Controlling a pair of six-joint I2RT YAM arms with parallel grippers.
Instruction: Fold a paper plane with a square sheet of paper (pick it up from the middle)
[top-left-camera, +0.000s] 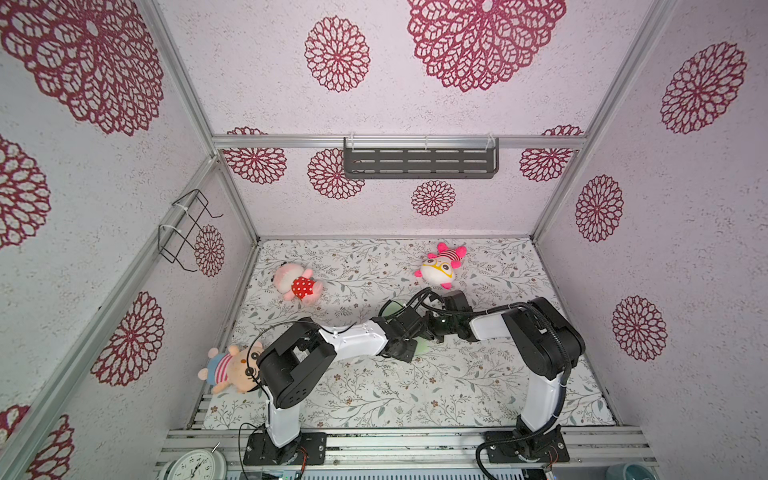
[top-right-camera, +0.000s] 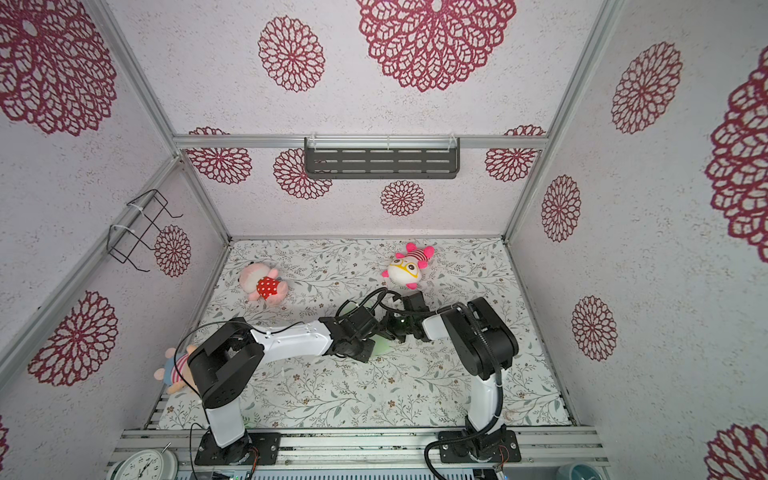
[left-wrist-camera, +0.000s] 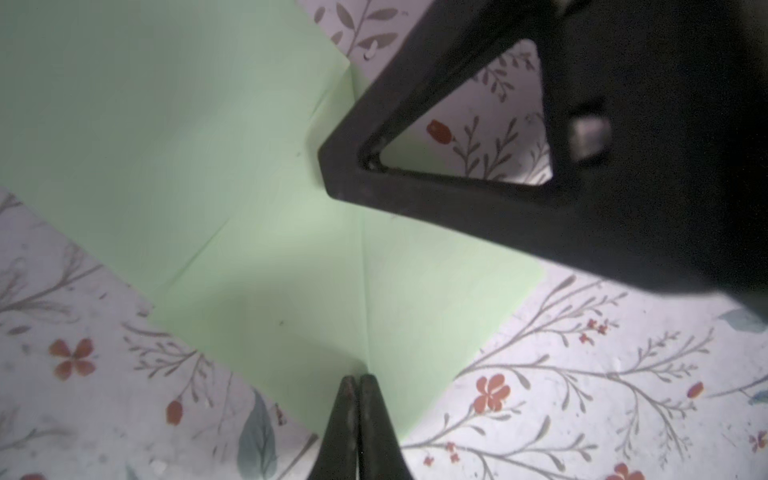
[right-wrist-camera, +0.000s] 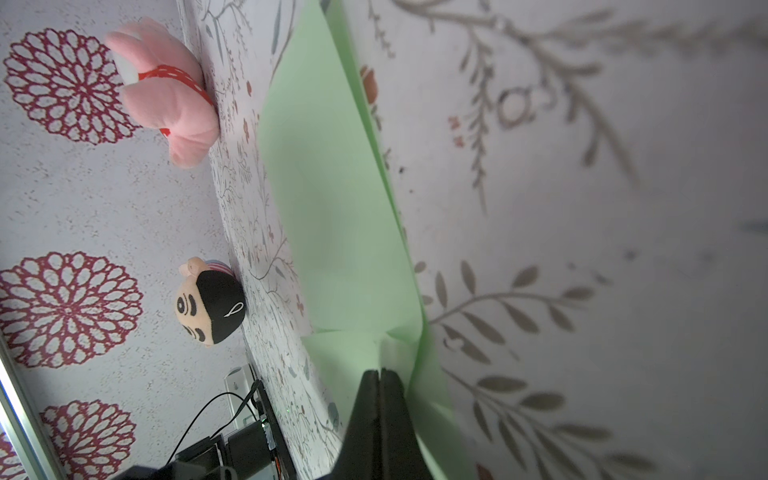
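Several straight creases cross the pale green paper.

Readable markings: none.
Clock, lower left corner of both top views: white dial with a ring of dark numerals, the figures too small to read. Nothing legible on any surface in either wrist view.

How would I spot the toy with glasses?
Look at the flowery table inside the booth, then toward its back right. There lies a white soft toy with pink hands and a striped body; only it wears yellow glasses, unlike the pink toy in a red dotted dress.
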